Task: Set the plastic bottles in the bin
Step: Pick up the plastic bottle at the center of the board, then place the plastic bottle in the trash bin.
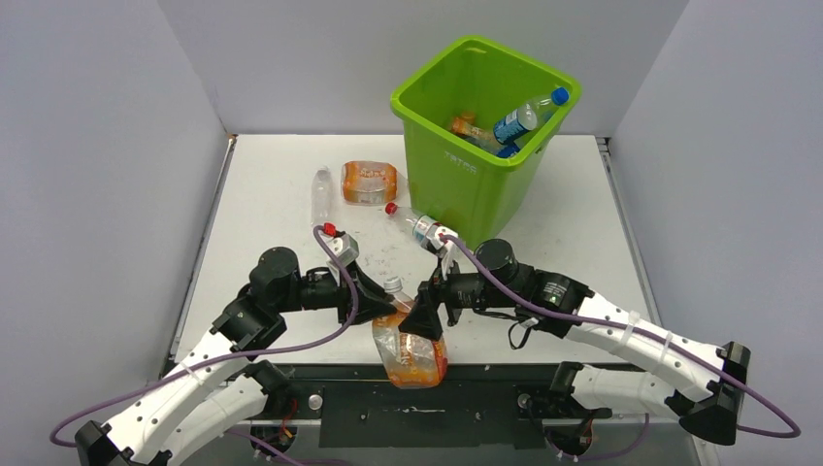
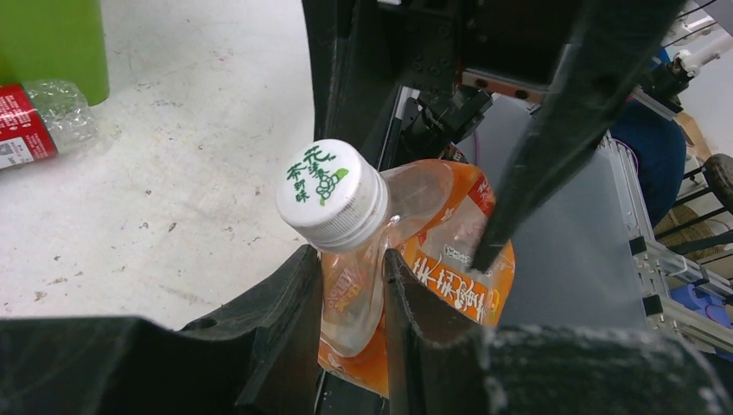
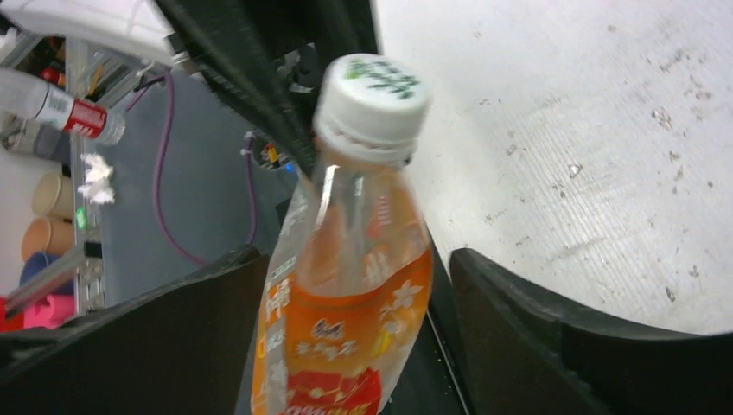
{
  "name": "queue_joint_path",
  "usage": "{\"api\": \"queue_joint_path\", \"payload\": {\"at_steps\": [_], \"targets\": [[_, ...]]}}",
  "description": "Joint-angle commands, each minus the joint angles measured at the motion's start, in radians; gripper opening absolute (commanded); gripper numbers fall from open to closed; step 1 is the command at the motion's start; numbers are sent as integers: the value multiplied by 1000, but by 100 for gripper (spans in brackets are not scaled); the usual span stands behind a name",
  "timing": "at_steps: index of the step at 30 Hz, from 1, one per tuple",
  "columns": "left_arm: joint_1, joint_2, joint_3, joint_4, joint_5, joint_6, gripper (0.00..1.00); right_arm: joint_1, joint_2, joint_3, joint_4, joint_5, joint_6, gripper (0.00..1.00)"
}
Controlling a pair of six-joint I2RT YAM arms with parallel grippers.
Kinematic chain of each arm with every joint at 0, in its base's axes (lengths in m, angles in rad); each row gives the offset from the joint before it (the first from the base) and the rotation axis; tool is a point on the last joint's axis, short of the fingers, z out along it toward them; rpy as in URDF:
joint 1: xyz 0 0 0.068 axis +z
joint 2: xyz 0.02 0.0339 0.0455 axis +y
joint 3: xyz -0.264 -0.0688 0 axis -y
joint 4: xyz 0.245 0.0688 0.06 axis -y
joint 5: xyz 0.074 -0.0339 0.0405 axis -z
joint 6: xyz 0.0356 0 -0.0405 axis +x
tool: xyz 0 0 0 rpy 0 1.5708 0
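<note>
Over the worktop (image 1: 272, 233) edge, the left gripper (image 2: 350, 281) clenches the orange-labelled bottle (image 2: 436, 229) below its cap; the right gripper (image 3: 346, 277) straddles it, jaws apart.

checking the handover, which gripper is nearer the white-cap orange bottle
Left. The left gripper is shut on the bottle just under its cap; the right gripper straddles the body, jaws open.
</note>
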Motion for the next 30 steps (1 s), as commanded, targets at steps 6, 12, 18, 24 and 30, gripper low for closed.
{"api": "queue_joint_path", "payload": {"at_steps": [6, 12, 18, 24, 30], "targets": [[-22, -55, 22, 132, -34, -54, 0, 20, 22, -36, 104, 148, 34, 31], [-23, -131, -59, 262, -167, -134, 99, 26, -67, -90, 207, 188, 33, 5], [-22, -178, -226, 511, -143, -278, 96, 34, -243, -215, 400, 310, 18, 5], [-37, -74, -231, 610, -26, -364, 96, 44, -317, -291, 561, 356, 23, 5], [-94, -9, -205, 630, -19, -368, 96, 85, -304, -294, 589, 464, -9, 5]]}}
